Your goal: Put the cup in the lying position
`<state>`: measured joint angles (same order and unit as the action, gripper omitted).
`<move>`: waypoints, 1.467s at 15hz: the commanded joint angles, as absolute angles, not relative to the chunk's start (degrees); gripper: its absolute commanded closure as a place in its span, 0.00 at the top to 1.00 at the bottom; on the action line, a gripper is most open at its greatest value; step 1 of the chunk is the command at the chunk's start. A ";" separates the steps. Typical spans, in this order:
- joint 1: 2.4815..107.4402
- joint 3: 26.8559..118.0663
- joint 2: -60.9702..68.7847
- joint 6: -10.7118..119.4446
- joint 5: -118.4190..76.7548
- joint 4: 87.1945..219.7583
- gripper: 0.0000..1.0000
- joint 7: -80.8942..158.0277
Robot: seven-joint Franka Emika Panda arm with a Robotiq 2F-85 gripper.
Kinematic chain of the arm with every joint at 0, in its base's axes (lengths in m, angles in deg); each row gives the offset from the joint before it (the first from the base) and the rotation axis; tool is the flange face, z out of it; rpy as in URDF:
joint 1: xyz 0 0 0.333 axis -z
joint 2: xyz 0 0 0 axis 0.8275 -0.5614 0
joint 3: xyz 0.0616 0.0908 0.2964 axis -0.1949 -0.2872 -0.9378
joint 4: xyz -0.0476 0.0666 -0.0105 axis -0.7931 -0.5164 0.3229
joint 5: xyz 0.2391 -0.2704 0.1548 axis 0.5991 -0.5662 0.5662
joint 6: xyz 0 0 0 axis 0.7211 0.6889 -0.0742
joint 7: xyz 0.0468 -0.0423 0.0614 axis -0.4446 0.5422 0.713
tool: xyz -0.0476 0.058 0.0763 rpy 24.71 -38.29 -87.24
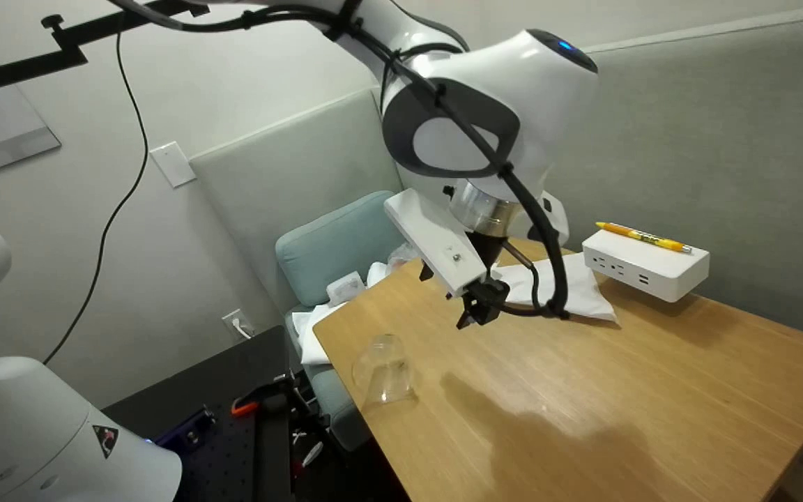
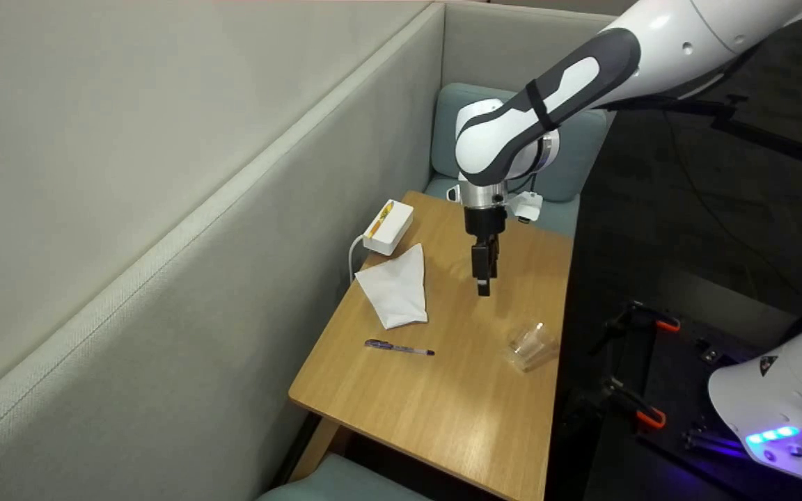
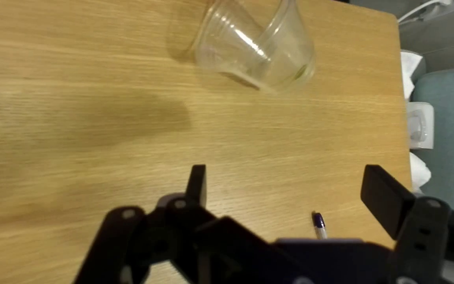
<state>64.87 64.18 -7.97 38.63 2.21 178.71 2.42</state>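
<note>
A clear cup (image 3: 231, 43) stands or lies on the wooden table (image 3: 93, 165), close to its edge. It overlaps another clear see-through piece (image 3: 294, 55) in the wrist view. I cannot tell for sure whether the cup is upright or tilted. The cup also shows near the table edge in both exterior views (image 1: 389, 382) (image 2: 532, 346). My gripper (image 3: 286, 185) is open and empty, its two black fingers wide apart. It hangs above the table, apart from the cup, and shows in both exterior views (image 1: 472, 317) (image 2: 484, 284). The cup's top is cut off in the wrist view.
A white box (image 1: 645, 261) with a yellow pen (image 1: 642, 237) on it stands by the padded wall. A white cloth or paper (image 2: 397, 287) lies beside it. A dark-capped pen (image 2: 399, 347) lies on the table. White items (image 1: 346, 288) rest on the bench past the edge.
</note>
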 commanded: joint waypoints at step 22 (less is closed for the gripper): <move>60.05 65.64 6.55 45.29 -11.02 190.60 1.00 13.96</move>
